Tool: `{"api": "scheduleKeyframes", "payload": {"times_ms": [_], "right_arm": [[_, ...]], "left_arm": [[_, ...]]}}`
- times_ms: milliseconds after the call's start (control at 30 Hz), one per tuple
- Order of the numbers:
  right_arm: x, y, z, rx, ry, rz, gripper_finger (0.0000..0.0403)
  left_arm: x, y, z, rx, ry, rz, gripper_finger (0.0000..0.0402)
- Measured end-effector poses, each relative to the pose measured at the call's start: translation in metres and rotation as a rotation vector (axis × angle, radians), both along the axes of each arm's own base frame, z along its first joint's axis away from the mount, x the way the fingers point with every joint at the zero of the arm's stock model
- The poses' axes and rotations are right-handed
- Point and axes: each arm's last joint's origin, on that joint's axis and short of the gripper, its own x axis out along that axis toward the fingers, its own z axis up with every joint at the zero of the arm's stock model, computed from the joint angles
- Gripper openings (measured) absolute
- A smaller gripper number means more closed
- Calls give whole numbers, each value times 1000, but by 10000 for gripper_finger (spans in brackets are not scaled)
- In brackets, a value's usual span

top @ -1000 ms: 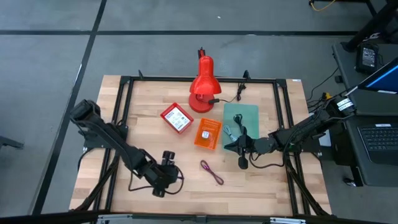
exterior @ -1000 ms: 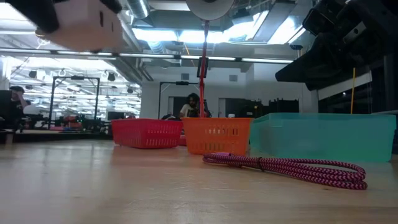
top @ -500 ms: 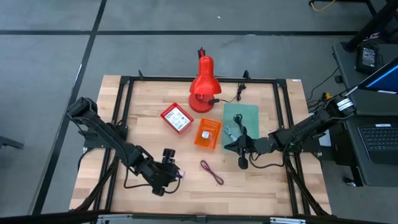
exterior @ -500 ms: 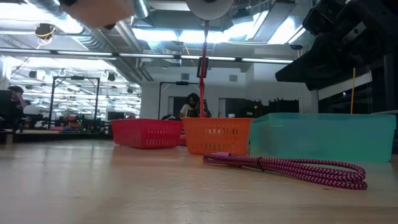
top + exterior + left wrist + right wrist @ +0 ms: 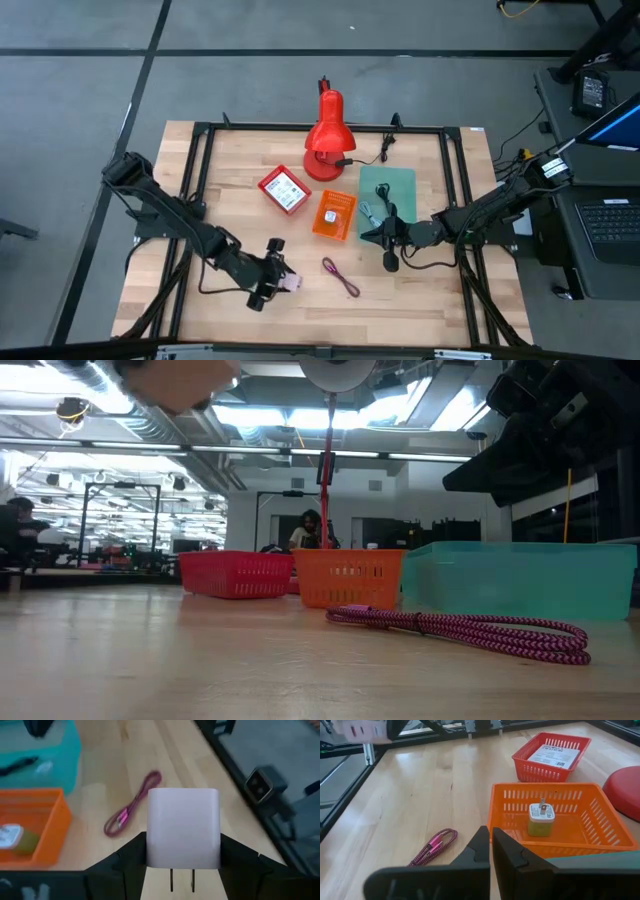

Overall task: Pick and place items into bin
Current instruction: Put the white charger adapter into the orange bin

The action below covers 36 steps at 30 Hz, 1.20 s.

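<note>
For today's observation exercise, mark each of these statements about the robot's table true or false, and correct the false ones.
1. The left hand holds a pale charger cube. True.
2. The braided cord lies inside the orange basket. False: it lies on the bare wooden table.
3. The orange basket holds a small plug adapter. True.
4. The right hand is wide open. False: its fingers are shut, holding nothing.
5. The red lamp stands in the teal bin. False: it stands on the table beside it.

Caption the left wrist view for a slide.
Left gripper holding a pale charger above the table, cord beyond.
</note>
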Motion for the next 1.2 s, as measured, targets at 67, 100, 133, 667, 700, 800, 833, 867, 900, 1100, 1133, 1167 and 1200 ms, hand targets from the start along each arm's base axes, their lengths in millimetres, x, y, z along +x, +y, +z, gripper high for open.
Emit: {"api": "scheduleKeyframes", "payload": {"times_ms": [67,100,133,667,700,800,833,867,900,1100,1133,1167,1200], "right_arm": [[0,0,0,0,0,0,4],[0,0,0,0,0,0,4],[0,0,0,0,-1,1,4],[2,1,5,-35,-44,26,4],[2,1,5,-40,-46,28,4],[2,1,5,-54,-43,33,4],[2,1,5,-54,-43,33,4],[2,1,5,-54,-43,33,4],[2,1,5,-55,-43,33,4],[2,1,6,-88,-59,46,4],[2,1,7,-94,-66,48,4],[3,1,8,-102,-75,52,4],[3,1,9,-111,-83,55,4]], "left_arm": [[-3,7,1,-29,-36,-12,194],[-6,11,1,-38,-45,-9,194],[-8,14,2,-43,-53,-4,194],[-14,66,-13,-33,-177,65,194],[-12,72,-14,-25,-176,84,194],[-6,87,-12,-13,-199,135,194],[-4,92,-11,-6,-207,143,194],[-2,96,-10,-1,-218,151,194],[0,101,-8,-2,-234,158,194],[8,119,-1,-14,-310,129,194],[8,122,-1,-12,-313,131,194],[9,124,-1,-10,-313,140,194],[9,127,-1,-7,-314,153,194]]}}
